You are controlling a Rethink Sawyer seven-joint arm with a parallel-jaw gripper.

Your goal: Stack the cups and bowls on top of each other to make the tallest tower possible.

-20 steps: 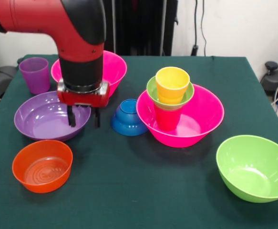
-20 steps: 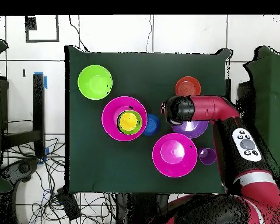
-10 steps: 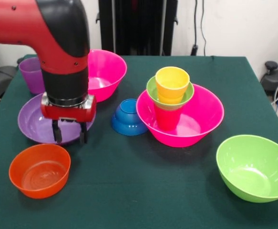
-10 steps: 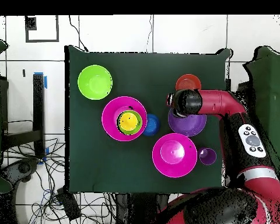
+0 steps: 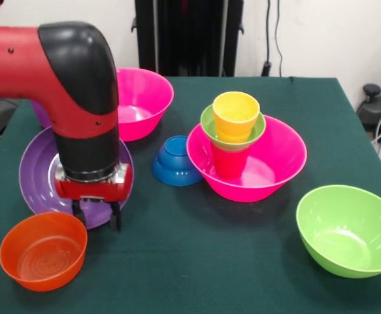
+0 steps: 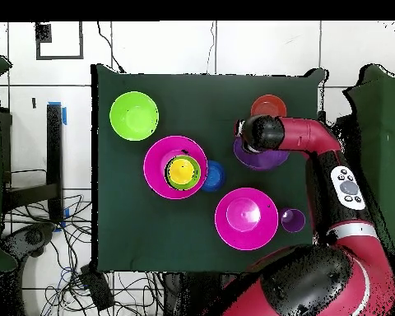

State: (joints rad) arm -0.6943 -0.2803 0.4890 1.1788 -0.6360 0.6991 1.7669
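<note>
My gripper (image 5: 97,215) (image 6: 243,137) hangs low at the near rim of the wide purple bowl (image 5: 36,171) (image 6: 267,159), fingers apart and holding nothing. Just in front sits the shallow orange bowl (image 5: 43,258) (image 6: 268,105). A large pink bowl (image 5: 288,163) (image 6: 154,169) holds a stack: red cup (image 5: 229,163), small green bowl (image 5: 208,127), yellow cup (image 5: 236,114) (image 6: 181,171) on top. The small blue bowl (image 5: 175,160) (image 6: 215,175) stands upside down beside it. The arm hides most of the purple cup (image 5: 38,112) (image 6: 293,220).
A second pink bowl (image 5: 141,98) (image 6: 246,218) stands behind the arm. The lime green bowl (image 5: 347,229) (image 6: 134,115) sits alone near the table's front right corner in the front view. The orange bowl is close to the table edge.
My gripper has moved toward the front-left corner. The purple bowl has slid along with it, and the orange bowl has shifted nearer the table edge.
</note>
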